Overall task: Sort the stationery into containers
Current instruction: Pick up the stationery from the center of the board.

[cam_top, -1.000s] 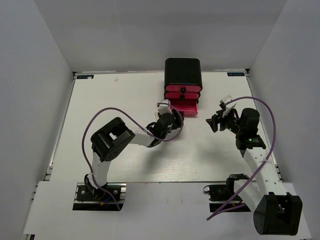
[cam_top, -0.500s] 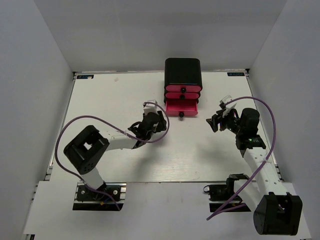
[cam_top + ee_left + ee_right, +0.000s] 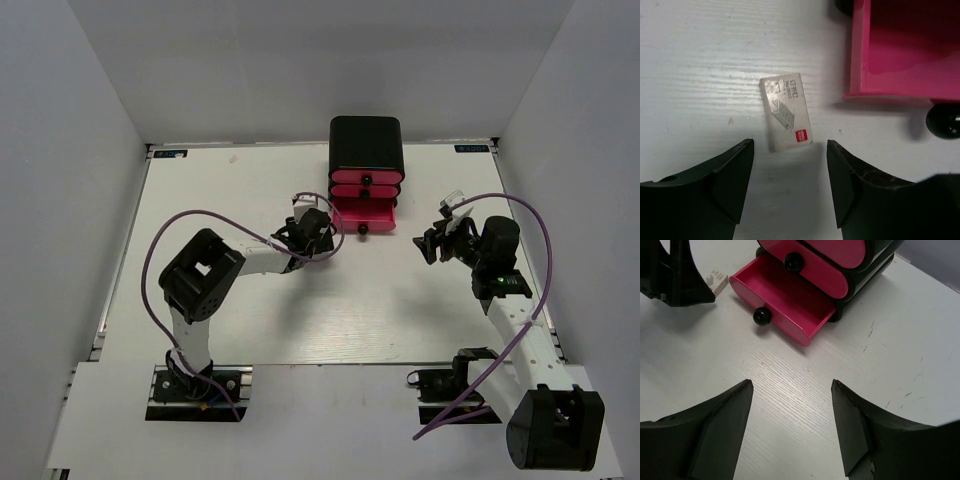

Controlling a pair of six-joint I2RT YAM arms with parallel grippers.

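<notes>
Top: left gripper (image 3: 313,225) is just left of the open bottom drawer (image 3: 362,212), right gripper (image 3: 432,245) well right of it.
Left wrist: my jaws are wide, empty. The white block (image 3: 786,112) lies just past them, the drawer wall to its right.
Right wrist: jaws wide, empty, the drawer beyond.

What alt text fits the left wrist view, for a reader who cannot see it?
A small white box lies flat on the table, at the fingertips of the open left tool. Right of it is an open pink drawer with a black knob.

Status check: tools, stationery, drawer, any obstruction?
Left tool open, over white box lying on table. Right tool open, empty. Bottom drawer open beside box, nothing seen inside. No obstruction between them.
</notes>
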